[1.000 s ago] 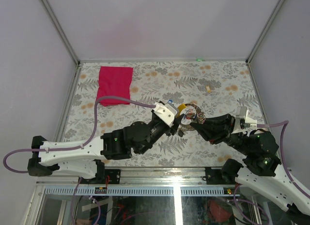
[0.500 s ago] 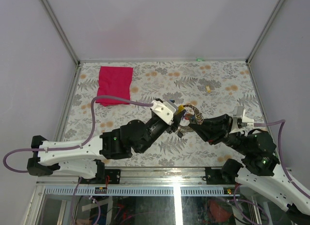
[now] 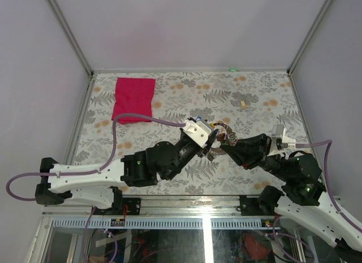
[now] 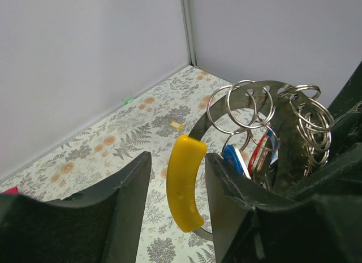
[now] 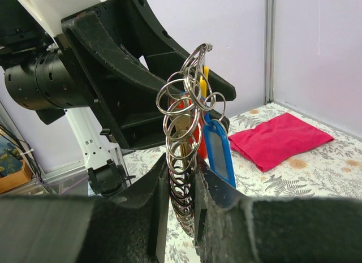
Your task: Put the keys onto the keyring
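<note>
Three key tags are in view: one yellow key tag (image 4: 185, 184), one blue key tag (image 5: 218, 152) and one red key tag (image 4: 260, 158). There is one keyring (image 4: 285, 127), a dark curved band. It carries many small silver split rings (image 5: 182, 178), which overlap too closely for an exact count. There is also one red cloth (image 3: 133, 99).
</note>
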You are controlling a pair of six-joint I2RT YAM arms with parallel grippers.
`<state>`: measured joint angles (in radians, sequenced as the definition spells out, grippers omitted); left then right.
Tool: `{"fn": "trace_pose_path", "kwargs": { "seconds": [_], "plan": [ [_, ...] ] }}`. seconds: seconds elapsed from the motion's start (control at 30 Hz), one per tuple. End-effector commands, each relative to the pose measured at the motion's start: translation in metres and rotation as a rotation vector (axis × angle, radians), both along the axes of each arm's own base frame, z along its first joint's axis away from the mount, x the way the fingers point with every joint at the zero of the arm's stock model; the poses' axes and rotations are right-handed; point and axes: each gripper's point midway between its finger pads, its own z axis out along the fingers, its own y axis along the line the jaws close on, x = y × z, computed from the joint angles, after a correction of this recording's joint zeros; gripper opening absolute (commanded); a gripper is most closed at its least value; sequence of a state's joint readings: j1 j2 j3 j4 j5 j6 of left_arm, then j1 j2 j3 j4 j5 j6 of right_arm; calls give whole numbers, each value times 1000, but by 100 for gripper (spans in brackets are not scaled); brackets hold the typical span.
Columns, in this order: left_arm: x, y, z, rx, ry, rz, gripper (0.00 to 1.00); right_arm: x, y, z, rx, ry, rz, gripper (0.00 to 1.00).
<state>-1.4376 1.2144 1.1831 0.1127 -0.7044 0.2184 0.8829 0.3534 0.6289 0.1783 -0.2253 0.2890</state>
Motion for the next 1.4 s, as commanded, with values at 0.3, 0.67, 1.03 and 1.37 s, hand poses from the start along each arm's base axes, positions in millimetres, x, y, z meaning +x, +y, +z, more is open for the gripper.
{"fn": "trace_pose_path", "kwargs": {
  "seconds": [0.3, 0.67, 1.03, 1.37],
  "plan": [
    [-6, 5, 14, -60, 6, -24, 44, -6, -13, 37, 113, -71, -17, 0],
    [-9, 5, 5, -5, 8, -42, 43, -6, -12, 36, 105, -68, -12, 0],
    [-8, 8, 4, 7, 5, -34, 25, -8, -9, 33, 96, -60, 4, 0],
    [-12, 10, 7, -16, 14, -64, 0, -10, -10, 33, 83, -63, 8, 7]
  ]
}}
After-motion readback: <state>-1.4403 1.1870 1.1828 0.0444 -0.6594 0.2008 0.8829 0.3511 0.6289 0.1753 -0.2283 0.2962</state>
